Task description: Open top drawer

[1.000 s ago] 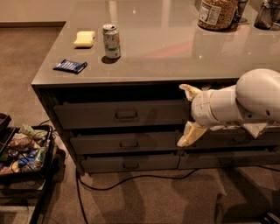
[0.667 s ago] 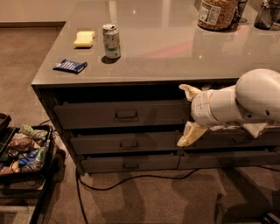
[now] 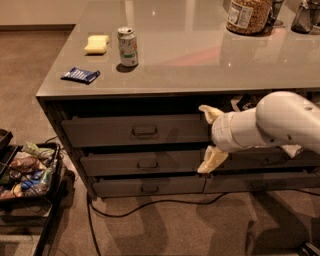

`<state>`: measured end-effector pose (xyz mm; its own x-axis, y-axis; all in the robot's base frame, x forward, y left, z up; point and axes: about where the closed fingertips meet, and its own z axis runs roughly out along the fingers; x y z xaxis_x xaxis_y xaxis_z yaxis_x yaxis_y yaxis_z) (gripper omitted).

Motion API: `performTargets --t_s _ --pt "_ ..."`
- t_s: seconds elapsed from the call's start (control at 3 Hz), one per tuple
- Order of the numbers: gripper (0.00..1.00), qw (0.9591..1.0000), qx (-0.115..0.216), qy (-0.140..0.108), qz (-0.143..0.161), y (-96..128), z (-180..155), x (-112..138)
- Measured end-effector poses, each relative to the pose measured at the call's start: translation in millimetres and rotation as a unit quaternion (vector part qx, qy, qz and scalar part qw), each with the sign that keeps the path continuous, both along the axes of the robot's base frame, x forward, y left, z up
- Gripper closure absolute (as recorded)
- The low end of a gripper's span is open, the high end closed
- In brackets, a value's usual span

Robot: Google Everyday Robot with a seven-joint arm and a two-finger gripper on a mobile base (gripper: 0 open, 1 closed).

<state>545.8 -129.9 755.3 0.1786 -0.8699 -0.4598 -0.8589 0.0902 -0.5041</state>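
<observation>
The top drawer (image 3: 100,132) is the wide dark grey front just under the counter, with a small metal pull (image 3: 144,131) at its centre and a dark gap above it. Its inner floor is hidden. My gripper (image 3: 206,136) is open at the drawer front's right end. One cream finger (image 3: 206,112) is near the front's upper right corner. The other finger (image 3: 212,160) hangs lower, over the second drawer (image 3: 120,163). The gripper holds nothing. My white arm (image 3: 275,122) partly covers the drawer fronts on the right.
On the grey countertop (image 3: 200,55) stand a soda can (image 3: 128,46), a yellow sponge (image 3: 97,44), a blue packet (image 3: 80,75) and a jar (image 3: 248,15). A bottom drawer (image 3: 145,186) sits below. A snack-filled cart (image 3: 27,172) stands left on the floor. A cable (image 3: 150,205) runs along the carpet.
</observation>
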Motion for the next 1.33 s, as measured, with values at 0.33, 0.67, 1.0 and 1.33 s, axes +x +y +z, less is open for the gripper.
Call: performTargets --t_s 0.33,0.67,1.0,1.33 --pt "0.00 0.9999 0.011 0.005 0.005 5.9 -37.6 4.3" --pt "0.00 0.9996 0.024 0.001 0.016 15.0 -61.6 16.3" --pt "0.00 0.9986 0.043 -0.010 0.031 22.4 -71.5 34.3" --pt "0.00 0.9974 0.052 -0.026 0.044 30.7 -68.7 55.3"
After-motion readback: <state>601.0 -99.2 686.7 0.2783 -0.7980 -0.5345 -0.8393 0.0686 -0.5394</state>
